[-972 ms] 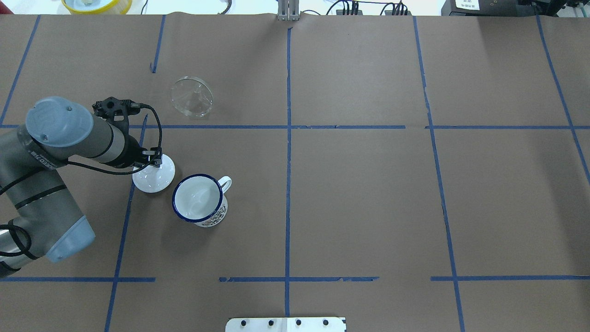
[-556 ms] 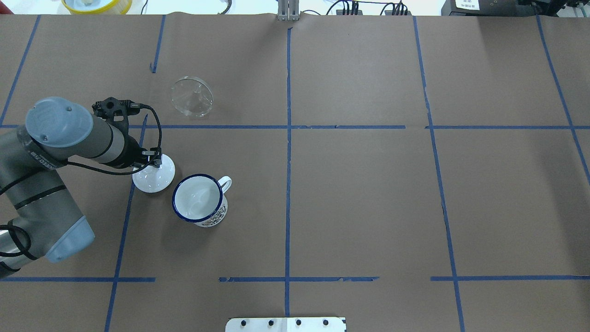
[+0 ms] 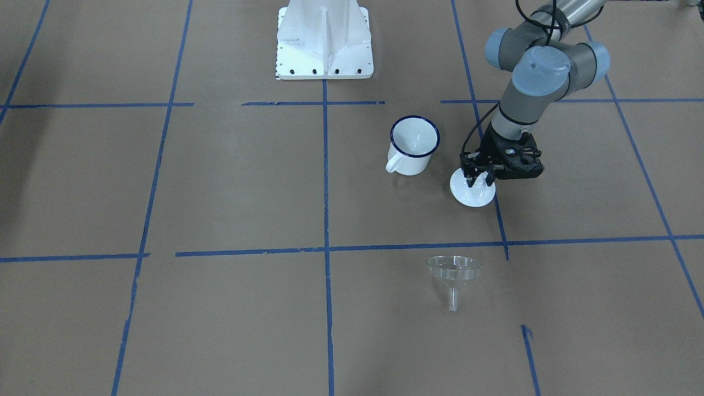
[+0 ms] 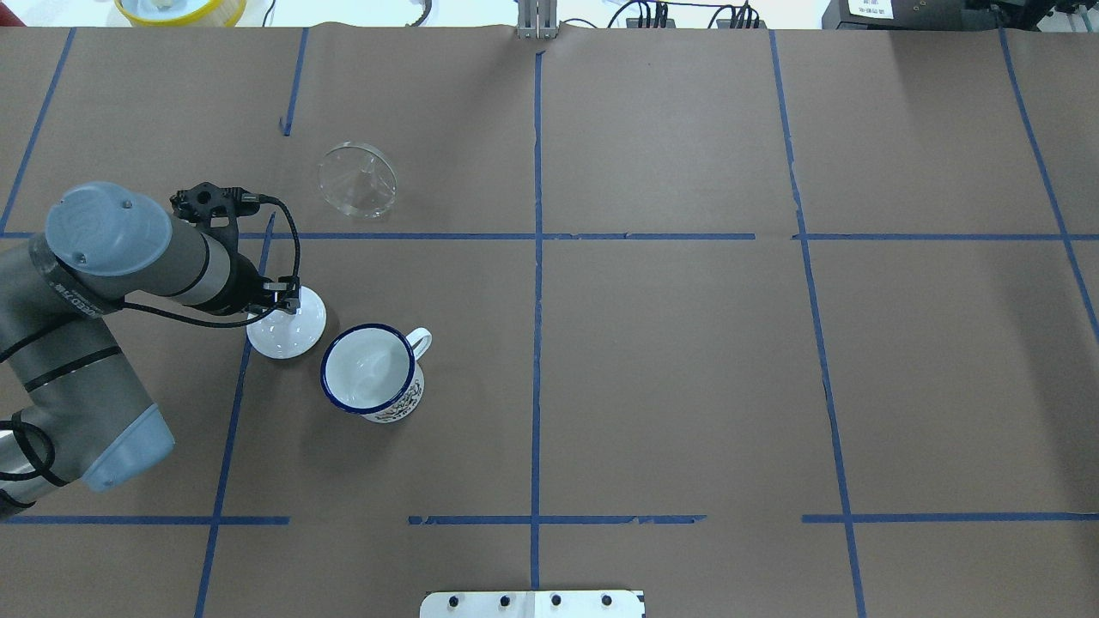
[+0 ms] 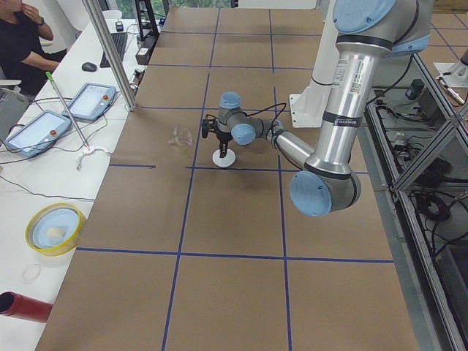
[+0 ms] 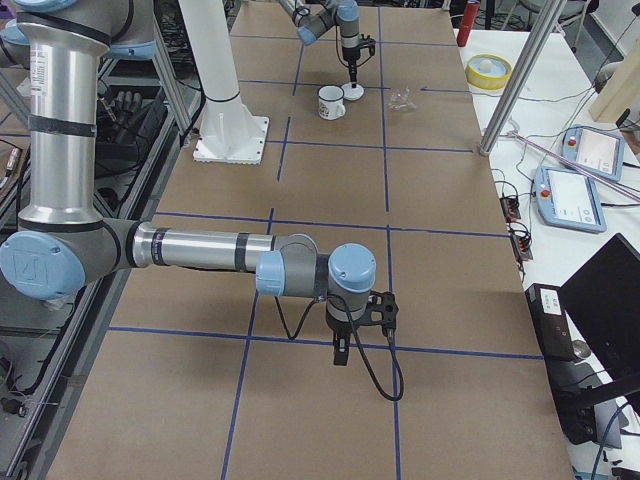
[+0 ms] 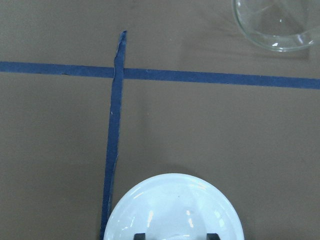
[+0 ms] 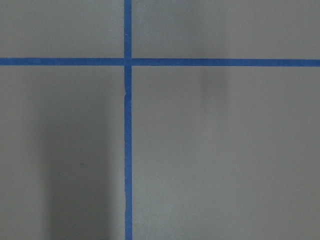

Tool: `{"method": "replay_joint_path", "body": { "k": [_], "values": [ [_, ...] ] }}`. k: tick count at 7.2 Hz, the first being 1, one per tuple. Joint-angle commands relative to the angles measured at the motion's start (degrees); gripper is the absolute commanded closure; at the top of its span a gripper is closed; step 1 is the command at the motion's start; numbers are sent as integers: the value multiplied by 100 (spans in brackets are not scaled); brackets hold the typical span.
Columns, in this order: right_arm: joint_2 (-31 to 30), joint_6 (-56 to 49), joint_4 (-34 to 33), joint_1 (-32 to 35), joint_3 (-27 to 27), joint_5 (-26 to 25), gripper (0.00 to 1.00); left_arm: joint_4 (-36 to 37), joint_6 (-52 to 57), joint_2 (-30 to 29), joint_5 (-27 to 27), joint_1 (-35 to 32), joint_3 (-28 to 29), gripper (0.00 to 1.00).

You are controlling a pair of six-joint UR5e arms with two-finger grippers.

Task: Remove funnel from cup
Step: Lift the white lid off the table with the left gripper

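The clear funnel point(image 4: 358, 180) lies on its side on the brown paper, out of the cup, and also shows in the front view point(image 3: 454, 275) and at the top right of the left wrist view point(image 7: 277, 30). The cup point(image 4: 371, 373), a white mug with a dark blue rim, stands upright and empty point(image 3: 413, 144). My left gripper point(image 3: 477, 179) hangs just over a white round lid point(image 3: 473, 192) beside the cup, its fingers apart and open. My right gripper point(image 6: 340, 352) shows only in the exterior right view, far from these things. It is wide open.
The white lid point(image 4: 288, 324) lies flat just left of the cup. Blue tape lines cross the brown paper. The white robot base plate point(image 3: 324, 44) stands at the table's near edge. A yellow bowl point(image 4: 180, 9) sits beyond the table's far edge.
The left arm's upper joints have shifted very slightly to the left. The gripper stays over the lid. Funnel, cup and lid have not moved.
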Motion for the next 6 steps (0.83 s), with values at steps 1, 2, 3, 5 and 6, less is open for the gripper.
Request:
{"method": "replay_joint_path", "body": {
  "k": [1,2,3,5,6],
  "values": [
    [0,0,0,0,5,0,0,33,0,4,0,40,-7,50],
    [0,0,0,0,6,0,0,42,0,4,0,50,-51,62],
    [0,0,0,0,6,0,0,137,0,4,0,50,-147,98],
    [0,0,0,0,-3,0,0,881,9,4,-17,15,-777,100],
    [0,0,0,0,-3,0,0,1582,96,-39,-26,-55,-1320,100]
  ]
}}
